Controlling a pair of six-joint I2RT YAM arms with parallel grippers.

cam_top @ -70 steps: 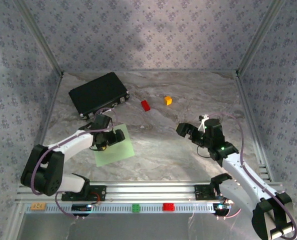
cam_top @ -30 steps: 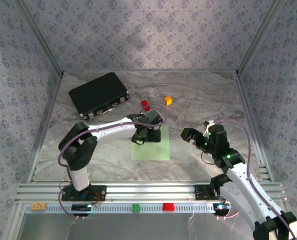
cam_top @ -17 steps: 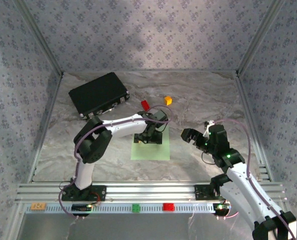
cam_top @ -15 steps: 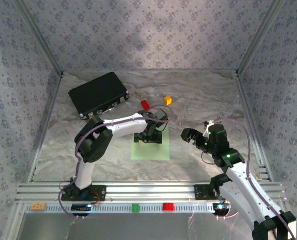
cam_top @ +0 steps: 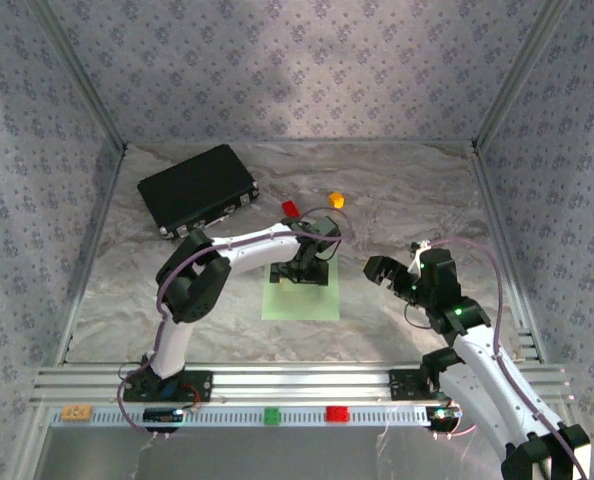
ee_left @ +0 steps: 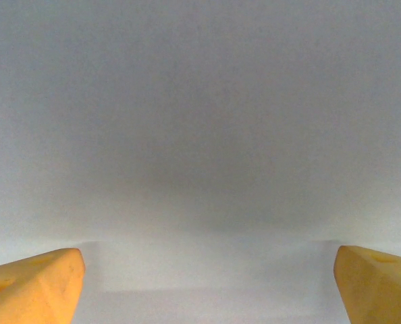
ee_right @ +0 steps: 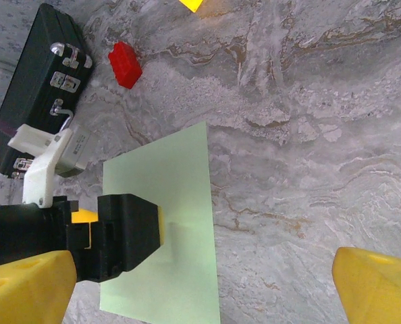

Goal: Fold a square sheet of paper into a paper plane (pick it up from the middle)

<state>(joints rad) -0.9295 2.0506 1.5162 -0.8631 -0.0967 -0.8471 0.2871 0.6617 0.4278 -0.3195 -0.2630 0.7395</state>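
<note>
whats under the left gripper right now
The square sheet of paper, flat on the marble table. The left gripper stands open over its far half, hiding that part from above; whether it touches the paper cannot be told.

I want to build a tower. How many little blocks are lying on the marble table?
2. A red block lies to the right of the black case; a yellow-orange block lies just right of the red one. The arms could hide more.
</note>
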